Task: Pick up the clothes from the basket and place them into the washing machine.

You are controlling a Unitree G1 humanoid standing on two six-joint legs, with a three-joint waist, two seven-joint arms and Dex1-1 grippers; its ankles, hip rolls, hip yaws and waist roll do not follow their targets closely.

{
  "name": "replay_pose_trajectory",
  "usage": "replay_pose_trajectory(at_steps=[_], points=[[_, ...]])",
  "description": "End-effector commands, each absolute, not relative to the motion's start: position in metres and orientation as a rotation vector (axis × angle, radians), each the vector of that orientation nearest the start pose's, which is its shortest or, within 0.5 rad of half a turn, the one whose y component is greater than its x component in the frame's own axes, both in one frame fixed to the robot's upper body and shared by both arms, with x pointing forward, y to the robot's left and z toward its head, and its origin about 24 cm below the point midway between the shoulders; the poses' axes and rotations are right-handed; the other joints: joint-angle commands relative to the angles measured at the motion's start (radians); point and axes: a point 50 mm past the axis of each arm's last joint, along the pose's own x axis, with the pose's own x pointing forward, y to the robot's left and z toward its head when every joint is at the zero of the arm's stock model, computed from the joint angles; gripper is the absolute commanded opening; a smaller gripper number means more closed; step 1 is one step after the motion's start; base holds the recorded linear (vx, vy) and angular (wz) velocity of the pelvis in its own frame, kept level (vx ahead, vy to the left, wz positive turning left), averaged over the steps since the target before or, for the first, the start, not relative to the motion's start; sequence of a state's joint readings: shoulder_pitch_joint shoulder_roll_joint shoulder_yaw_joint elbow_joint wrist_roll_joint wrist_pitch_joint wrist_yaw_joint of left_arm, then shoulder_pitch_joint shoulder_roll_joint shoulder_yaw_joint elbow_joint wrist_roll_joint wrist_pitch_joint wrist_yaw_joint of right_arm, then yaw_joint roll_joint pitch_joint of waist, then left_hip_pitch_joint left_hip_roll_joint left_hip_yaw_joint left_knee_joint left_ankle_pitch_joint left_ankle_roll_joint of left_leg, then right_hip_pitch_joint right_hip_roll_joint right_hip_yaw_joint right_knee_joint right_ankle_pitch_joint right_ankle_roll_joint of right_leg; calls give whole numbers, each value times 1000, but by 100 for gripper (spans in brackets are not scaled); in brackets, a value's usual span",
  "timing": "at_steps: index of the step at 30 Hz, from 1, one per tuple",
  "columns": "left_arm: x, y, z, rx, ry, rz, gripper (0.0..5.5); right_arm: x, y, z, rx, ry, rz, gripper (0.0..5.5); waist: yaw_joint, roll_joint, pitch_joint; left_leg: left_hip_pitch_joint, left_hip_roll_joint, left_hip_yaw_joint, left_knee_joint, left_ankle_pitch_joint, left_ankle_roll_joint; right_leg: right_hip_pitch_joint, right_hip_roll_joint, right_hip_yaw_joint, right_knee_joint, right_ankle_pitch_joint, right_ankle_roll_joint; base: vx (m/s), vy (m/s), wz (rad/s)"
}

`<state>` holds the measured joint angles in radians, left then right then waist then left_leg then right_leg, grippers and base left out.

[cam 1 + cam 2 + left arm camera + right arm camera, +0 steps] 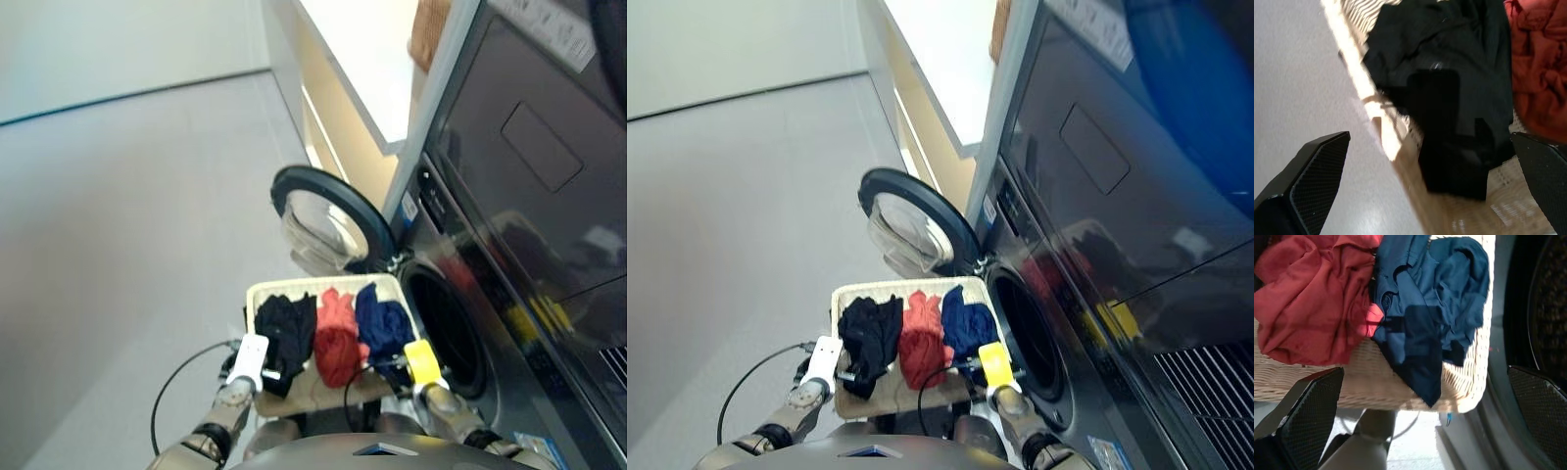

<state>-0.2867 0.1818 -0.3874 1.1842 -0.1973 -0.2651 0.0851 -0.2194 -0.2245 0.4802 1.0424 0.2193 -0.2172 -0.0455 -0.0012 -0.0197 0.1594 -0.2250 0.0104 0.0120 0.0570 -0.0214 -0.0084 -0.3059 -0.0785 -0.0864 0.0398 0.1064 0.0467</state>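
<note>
Three garments, black (286, 336), coral-red (337, 343) and navy (382, 326), all sit in the basket (263, 293); nothing's loaded. Washing machine (453, 328) mouth gapes at three o'clock. Left gripper (1430, 191) and right gripper (1425, 423) both wide, empty.

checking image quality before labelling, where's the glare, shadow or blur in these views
Left eye view: the washing machine front mirrors the clothes, and the door glass shows glare. Left wrist view: a dark blocky shadow lies on the black garment, and the basket rim is blown out. Right wrist view: a shadow crosses the navy garment.
</note>
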Motion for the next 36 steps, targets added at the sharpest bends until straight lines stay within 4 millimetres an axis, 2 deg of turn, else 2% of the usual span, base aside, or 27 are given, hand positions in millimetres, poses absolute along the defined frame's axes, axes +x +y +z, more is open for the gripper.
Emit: replay_pose_trajectory(at_steps=[1, 9, 12, 13, 20, 25, 30, 33, 36], points=[[256, 174, -85, 284, 519, -46, 550, 245, -146, -75, -293, 415, 262, 550, -34, -34, 26, -143, -25, 37, 88, 24, 10, -84, 17, 9, 108, -41, 36, 0, 0, 0], [302, 176, -43, 334, 349, -1, 550, 280, -133, -35, -273, 218, 259, 550, -67, -30, 43, -378, -19, 44, 208, 0, 10, -302, 16, 29, 188, -46, 30, -19, 9, -7], [317, 178, -25, 355, 286, 15, 550, 294, -127, -17, -263, 145, 263, 550, -77, -28, 49, -463, -15, 50, 257, -11, 14, -385, 19, 33, 223, -47, 29, 0, 0, 0], [320, 180, -21, 361, 274, 22, 550, 296, -125, -13, -260, 125, 263, 550, -76, -23, 51, -474, -9, 47, 276, -43, 9, -395, 24, 39, 236, -70, 34, 0, 0, 0], [351, 195, 23, 422, 149, 89, 550, 318, -106, 30, -219, -50, 292, 550, -99, -18, 64, -658, 4, 46, 382, -70, 12, -569, 35, 49, 302, -71, 31, 7, 1, -14], [366, 208, 53, 402, 76, 154, 550, 327, -92, 60, -167, -169, 316, 550, -116, -13, 76, -775, 16, 41, 454, -93, 10, -682, 40, 54, 356, -80, 28, 0, 0, 0], [378, 219, 80, 380, 12, 214, 550, 330, -81, 79, -134, -248, 340, 550, -126, -9, 87, -867, 26, 38, 497, -105, 9, -774, 43, 55, 388, -82, 28, 0, 0, 0], [381, 230, 90, 239, 4, 297, 550, 331, -76, 84, -116, -263, 345, 550, -127, -10, 94, -911, 27, 35, 520, -113, 12, -819, 48, 56, 408, -82, 30, 0, 0, 0], [380, 238, 87, 36, 28, 362, 550, 330, -76, 82, -89, -252, 325, 550, -131, -10, 97, -935, 29, 36, 530, -116, 11, -838, 45, 49, 412, -85, 30, 0, 0, 0]])
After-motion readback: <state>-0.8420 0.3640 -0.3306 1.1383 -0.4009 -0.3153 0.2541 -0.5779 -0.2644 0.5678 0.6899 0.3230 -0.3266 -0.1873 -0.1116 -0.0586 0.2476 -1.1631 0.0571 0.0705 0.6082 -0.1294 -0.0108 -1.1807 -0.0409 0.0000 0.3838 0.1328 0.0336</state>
